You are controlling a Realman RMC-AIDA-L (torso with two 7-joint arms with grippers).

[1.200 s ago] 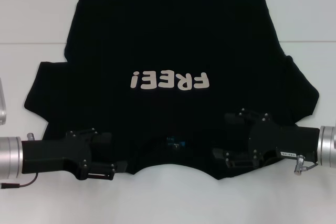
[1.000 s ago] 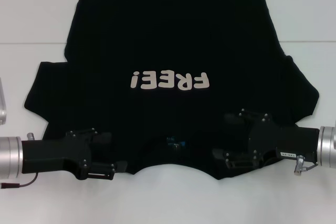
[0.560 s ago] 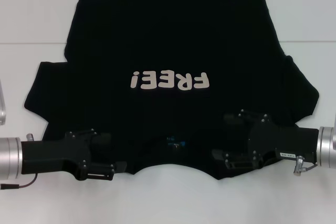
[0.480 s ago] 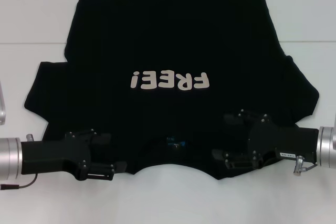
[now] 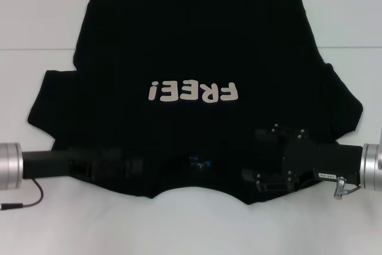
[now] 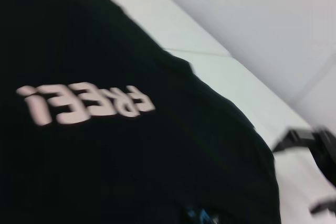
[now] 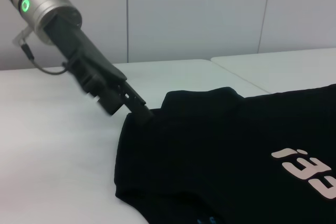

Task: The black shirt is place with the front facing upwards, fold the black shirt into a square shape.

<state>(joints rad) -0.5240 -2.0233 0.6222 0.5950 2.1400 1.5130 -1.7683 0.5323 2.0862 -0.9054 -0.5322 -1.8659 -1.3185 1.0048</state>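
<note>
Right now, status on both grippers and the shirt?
Left gripper at near left shoulder edge. Right gripper over right shoulder. Black shirt flat, unfolded, print up. Nothing in the way.

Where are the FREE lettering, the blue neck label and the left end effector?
FREE! lettering (image 5: pixel 194 92), head view, on the middle letters.
blue neck label (image 5: pixel 199 162), head view, on the tag at the collar.
left end effector (image 7: pixel 137 111), right wrist view, on its tip at the black shirt's (image 7: pixel 220 145) shoulder edge.
</note>
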